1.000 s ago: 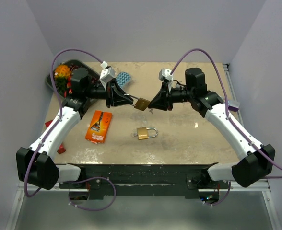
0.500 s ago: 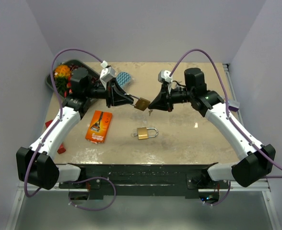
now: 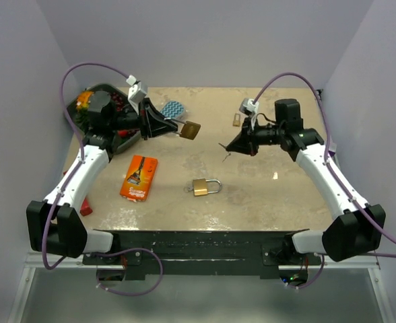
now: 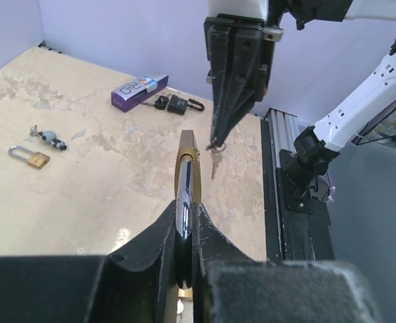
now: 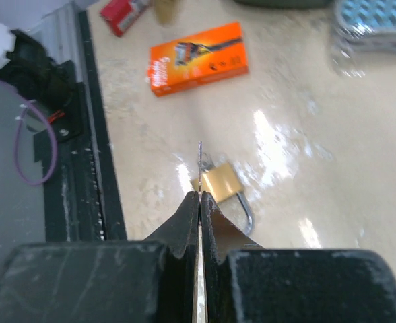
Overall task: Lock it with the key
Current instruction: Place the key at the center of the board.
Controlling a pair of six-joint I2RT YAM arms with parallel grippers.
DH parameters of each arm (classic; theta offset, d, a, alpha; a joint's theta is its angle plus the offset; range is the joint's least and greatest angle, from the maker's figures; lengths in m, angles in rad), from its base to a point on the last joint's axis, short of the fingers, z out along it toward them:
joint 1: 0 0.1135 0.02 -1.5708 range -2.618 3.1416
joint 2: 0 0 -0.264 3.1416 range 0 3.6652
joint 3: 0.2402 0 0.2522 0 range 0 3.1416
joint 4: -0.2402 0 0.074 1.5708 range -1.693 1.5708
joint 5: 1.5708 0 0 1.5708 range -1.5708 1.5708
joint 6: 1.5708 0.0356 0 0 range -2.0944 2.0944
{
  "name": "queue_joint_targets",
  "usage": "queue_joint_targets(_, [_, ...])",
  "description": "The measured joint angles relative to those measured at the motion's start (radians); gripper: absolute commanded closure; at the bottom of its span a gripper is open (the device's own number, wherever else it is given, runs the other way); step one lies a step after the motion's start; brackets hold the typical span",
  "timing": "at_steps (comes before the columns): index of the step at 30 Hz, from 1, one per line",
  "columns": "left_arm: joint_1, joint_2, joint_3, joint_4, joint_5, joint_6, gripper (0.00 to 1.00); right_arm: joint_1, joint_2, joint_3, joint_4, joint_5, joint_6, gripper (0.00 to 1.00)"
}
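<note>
My left gripper (image 3: 174,127) is shut on the shackle end of a brass padlock (image 3: 190,129), held in the air over the back left of the table. In the left wrist view the padlock (image 4: 186,168) sticks out edge-on from between the fingers (image 4: 208,235). My right gripper (image 3: 233,145) is shut on a thin key (image 5: 200,161), seen edge-on between its pads, with a second key (image 4: 213,160) dangling under its tip. A wide gap separates the key from the held padlock.
A second brass padlock (image 3: 205,186) lies mid-table, right under the key in the right wrist view (image 5: 221,183). An orange box (image 3: 139,177) lies to the left. At the back are a blue sponge (image 3: 173,108), a dark tray (image 3: 83,114), a small padlock (image 3: 236,120) and a purple box (image 4: 139,89).
The arms have drawn apart: the left gripper carried the padlock back and left, the right gripper pulled away to the right with the key. The right jaws closed tighter.
</note>
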Motion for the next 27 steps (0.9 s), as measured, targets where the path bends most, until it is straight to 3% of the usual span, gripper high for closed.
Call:
queue_joint_targets(3, [-0.003,0.001,0.000,-0.029,-0.013,0.022,1.00,-0.078,0.011,-0.044,0.022,0.037,0.029,1.00])
queue_joint_targets(9, [-0.003,0.000,0.000,-0.153,-0.081,0.129,1.00,-0.182,0.155,-0.073,0.118,0.257,0.140,1.00])
queue_joint_targets(16, [-0.003,-0.025,-0.019,-0.272,-0.154,0.223,1.00,-0.214,0.344,-0.075,0.218,0.442,0.199,1.00])
queue_joint_targets(27, [-0.021,-0.050,-0.027,-0.445,-0.225,0.361,1.00,-0.220,0.544,-0.032,0.308,0.578,0.221,1.00])
